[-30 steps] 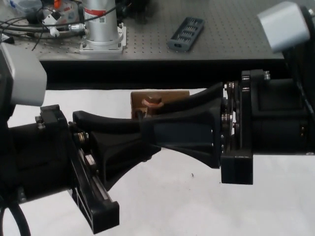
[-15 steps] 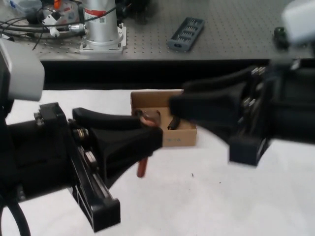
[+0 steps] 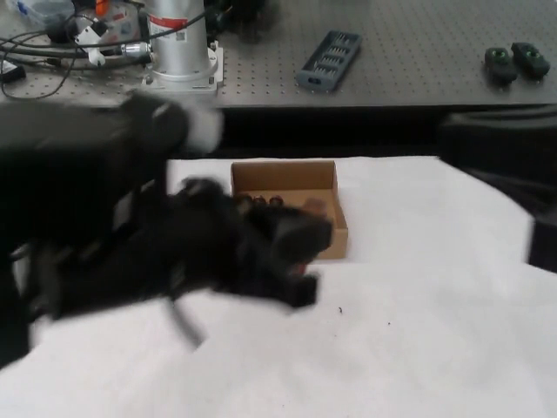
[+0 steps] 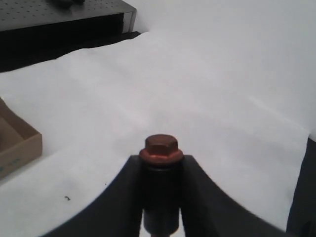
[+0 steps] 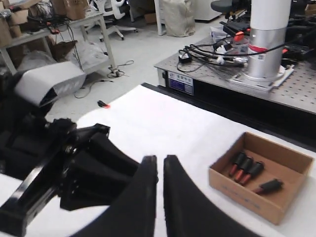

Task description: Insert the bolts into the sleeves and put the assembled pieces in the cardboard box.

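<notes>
An assembled piece, a copper-headed bolt (image 4: 160, 146) in a black sleeve (image 4: 160, 202), stands upright between the fingers of my left gripper (image 4: 160, 165), which is shut on it over the white cloth. From above, the left arm (image 3: 200, 252) is a dark blur just in front of the cardboard box (image 3: 283, 175). Several assembled pieces (image 5: 245, 169) lie in the cardboard box (image 5: 291, 160). My right gripper (image 5: 160, 165) is shut with nothing in it, back from the box, and its arm (image 3: 500, 152) is at the right edge.
White cloth (image 3: 409, 348) covers the near table. Behind it is a perforated bench with a metal post (image 3: 178, 39), cables, a black rack (image 3: 329, 57) and two dark parts (image 3: 515, 59). The left arm (image 5: 59, 158) is beside my right gripper.
The right arm has drawn back to the right, away from the left gripper. The left arm has swung toward the box with the bolt and sleeve in its fingers.
</notes>
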